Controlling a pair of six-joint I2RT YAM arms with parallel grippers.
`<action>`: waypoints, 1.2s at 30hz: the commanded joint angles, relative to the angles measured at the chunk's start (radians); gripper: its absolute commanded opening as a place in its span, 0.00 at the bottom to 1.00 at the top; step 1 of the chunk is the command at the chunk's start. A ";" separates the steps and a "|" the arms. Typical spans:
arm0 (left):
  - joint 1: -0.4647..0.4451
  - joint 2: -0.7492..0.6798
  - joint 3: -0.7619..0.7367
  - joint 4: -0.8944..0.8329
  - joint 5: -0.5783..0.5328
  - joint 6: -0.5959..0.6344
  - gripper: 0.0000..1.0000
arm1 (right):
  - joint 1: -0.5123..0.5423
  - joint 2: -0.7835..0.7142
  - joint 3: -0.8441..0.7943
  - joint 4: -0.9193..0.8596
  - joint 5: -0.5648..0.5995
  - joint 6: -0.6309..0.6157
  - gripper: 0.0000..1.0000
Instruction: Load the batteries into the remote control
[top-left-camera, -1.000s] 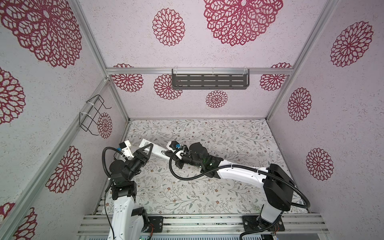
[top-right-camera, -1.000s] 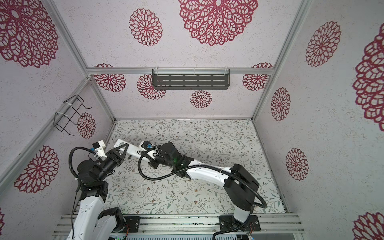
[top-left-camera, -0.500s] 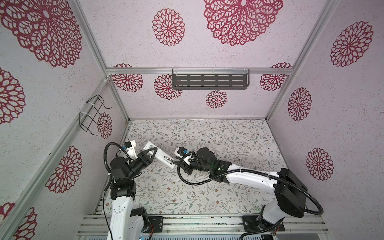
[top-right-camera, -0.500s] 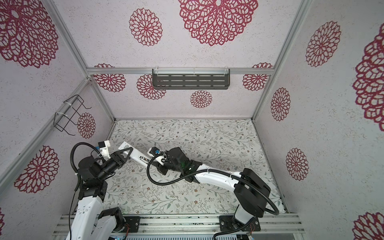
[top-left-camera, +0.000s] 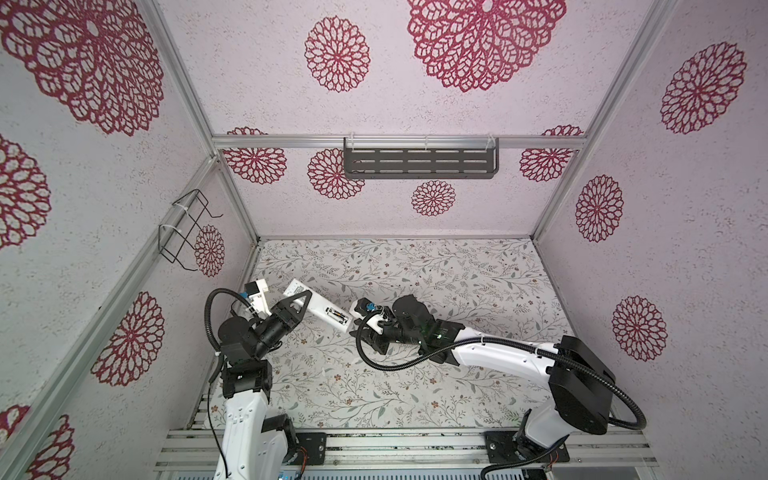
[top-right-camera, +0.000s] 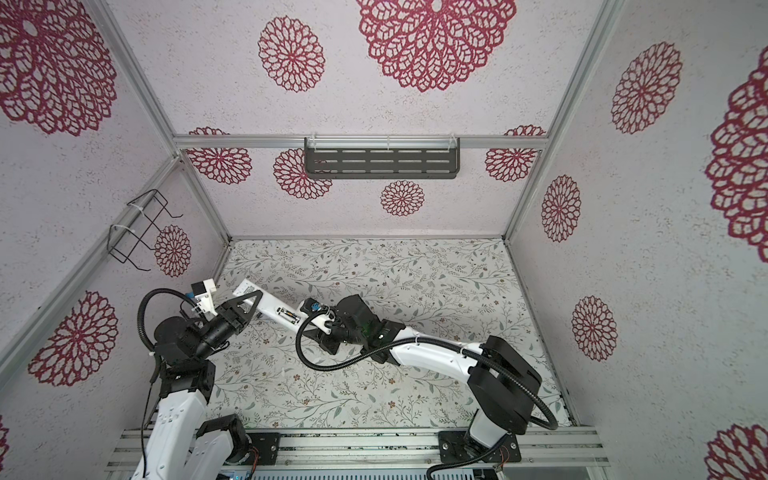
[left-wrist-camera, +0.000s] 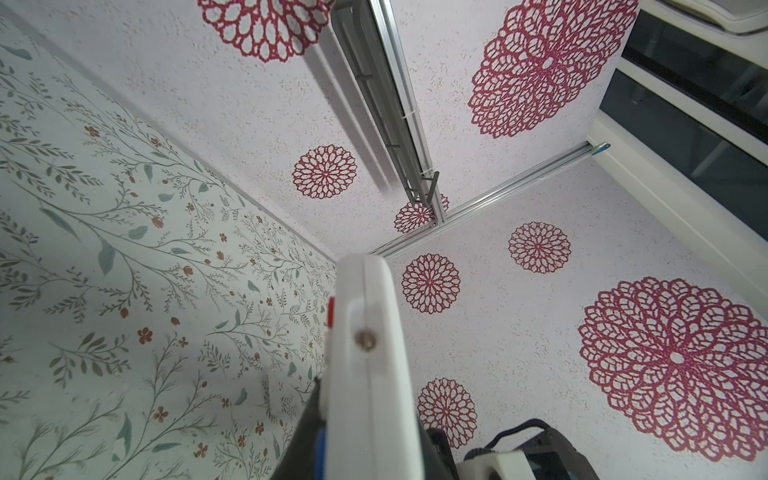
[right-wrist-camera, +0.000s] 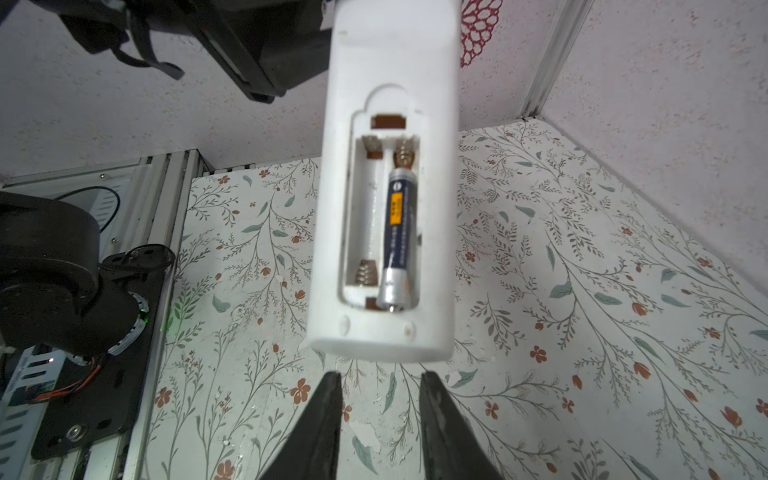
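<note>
My left gripper (top-left-camera: 297, 301) is shut on the remote control (top-left-camera: 322, 309), a white bar held slanted above the floral table. Its open battery bay faces up in both top views, remote control (top-right-camera: 272, 309). In the right wrist view the remote control (right-wrist-camera: 390, 83) shows one battery (right-wrist-camera: 398, 232) lying in one slot, dark with a silver end. The slot beside it holds only its spring. My right gripper (right-wrist-camera: 380, 386) is open and empty, its fingertips a little off the remote's end, right gripper (top-left-camera: 362, 336). In the left wrist view the remote control (left-wrist-camera: 370, 374) runs out from between the jaws.
A dark slotted shelf (top-left-camera: 419, 163) hangs on the back wall and a wire basket (top-left-camera: 187, 232) on the left wall. The floral table (top-left-camera: 415, 270) is walled on three sides, and the left arm's base (right-wrist-camera: 50, 266) stands at the table's front edge.
My right gripper has opened and drawn back from the remote towards the right and front. The battery stays in the bay. The left arm has held the remote nearly still.
</note>
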 joint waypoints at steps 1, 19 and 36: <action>0.013 0.015 -0.012 0.146 0.024 -0.076 0.11 | -0.001 -0.027 0.015 -0.005 -0.042 -0.003 0.35; 0.058 0.039 -0.065 0.325 0.088 -0.168 0.11 | -0.191 -0.052 -0.086 0.485 -0.331 0.777 0.59; 0.108 0.096 -0.095 0.402 0.109 -0.244 0.11 | -0.157 0.118 -0.129 0.756 -0.272 1.119 0.64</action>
